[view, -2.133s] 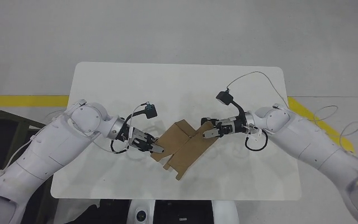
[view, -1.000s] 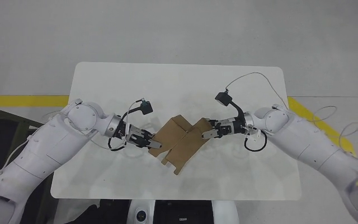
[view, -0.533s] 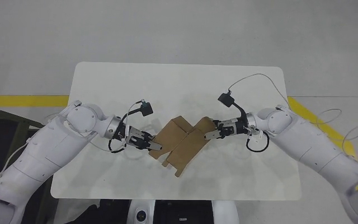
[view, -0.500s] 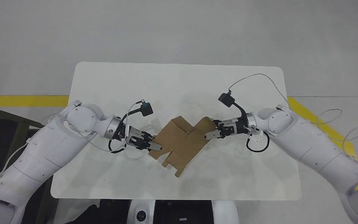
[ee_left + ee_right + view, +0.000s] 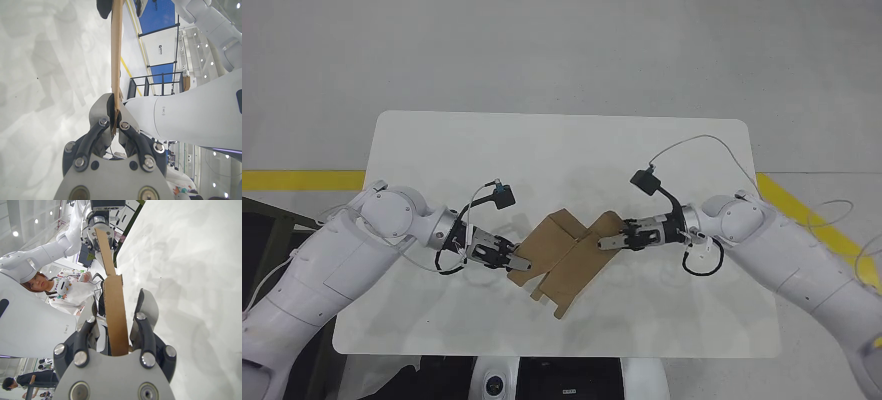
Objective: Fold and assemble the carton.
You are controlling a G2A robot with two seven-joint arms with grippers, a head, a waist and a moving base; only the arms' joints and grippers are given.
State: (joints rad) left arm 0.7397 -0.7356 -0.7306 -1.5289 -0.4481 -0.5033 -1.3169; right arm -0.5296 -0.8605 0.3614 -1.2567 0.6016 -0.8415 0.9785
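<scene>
The carton (image 5: 567, 262) is plain brown cardboard. The table (image 5: 542, 150) under it is plain white. Around the table the floor (image 5: 562, 50) is pale grey, with a yellow stripe (image 5: 302, 180) running out from both sides of the table. The left gripper (image 5: 115, 108) has dull silver fingers (image 5: 96, 111), black links and shiny screws; the right gripper (image 5: 117, 303) has the same colours, on a flat grey plate (image 5: 117, 380).

Carton (image 5: 564, 255), left gripper (image 5: 522, 266) and right gripper (image 5: 602, 242) a touch leftward (then nearly back)
</scene>
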